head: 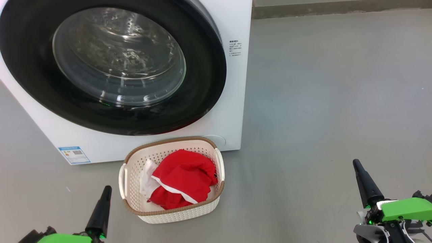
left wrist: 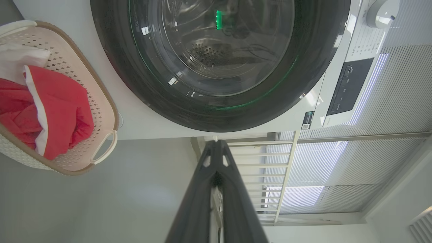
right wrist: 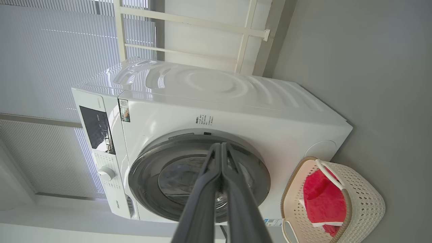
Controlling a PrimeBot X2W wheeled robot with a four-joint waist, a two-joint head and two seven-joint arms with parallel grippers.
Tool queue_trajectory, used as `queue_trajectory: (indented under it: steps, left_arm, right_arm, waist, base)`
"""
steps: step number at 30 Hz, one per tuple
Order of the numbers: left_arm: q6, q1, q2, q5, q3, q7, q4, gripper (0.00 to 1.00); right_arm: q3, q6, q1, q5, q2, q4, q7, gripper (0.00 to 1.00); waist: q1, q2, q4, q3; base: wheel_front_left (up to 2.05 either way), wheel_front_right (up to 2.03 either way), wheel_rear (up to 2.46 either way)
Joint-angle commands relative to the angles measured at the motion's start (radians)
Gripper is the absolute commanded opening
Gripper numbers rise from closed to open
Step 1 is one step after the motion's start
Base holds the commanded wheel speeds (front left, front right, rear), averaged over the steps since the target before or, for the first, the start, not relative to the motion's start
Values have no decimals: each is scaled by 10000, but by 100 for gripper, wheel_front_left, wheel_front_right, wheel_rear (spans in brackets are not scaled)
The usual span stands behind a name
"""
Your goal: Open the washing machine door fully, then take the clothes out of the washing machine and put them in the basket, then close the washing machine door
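The white washing machine (head: 236, 101) (right wrist: 236, 111) stands at the upper left of the head view. Its round black-rimmed door (head: 114, 64) (left wrist: 216, 67) (right wrist: 148, 175) lies flat against the front, shut. On the floor just in front sits the cream basket (head: 135, 206) (left wrist: 101, 101) (right wrist: 364, 202), and the red clothes (head: 184, 177) (left wrist: 57, 111) (right wrist: 320, 199) with white trim lie inside it. My left gripper (head: 107, 189) (left wrist: 216, 143) is shut and empty, low at the basket's left. My right gripper (head: 356, 163) (right wrist: 221, 145) is shut and empty, far off at the lower right.
Grey floor (head: 320, 101) spreads to the right of the machine and around the basket. A wall base (head: 337, 8) runs along the back. White slatted blinds (right wrist: 40, 67) and a white rail frame (right wrist: 189, 22) stand behind the machine.
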Motion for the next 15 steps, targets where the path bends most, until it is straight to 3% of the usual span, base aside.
queue_trajectory:
  steps: [1,15]
  left_arm:
    - [-153,-469,53,-351,411,168,-171,0]
    - [-153,-469,53,-350,412,168,-172,0]
  right_arm:
    - [91,-6,-541,420,-143,-212,128,0]
    - [40,-6,-545,377,-106,-208,169,0]
  waist:
    - [0,0,12,4]
    - [0,0,12,4]
  base:
    - [0,0,0]
    - [0,0,0]
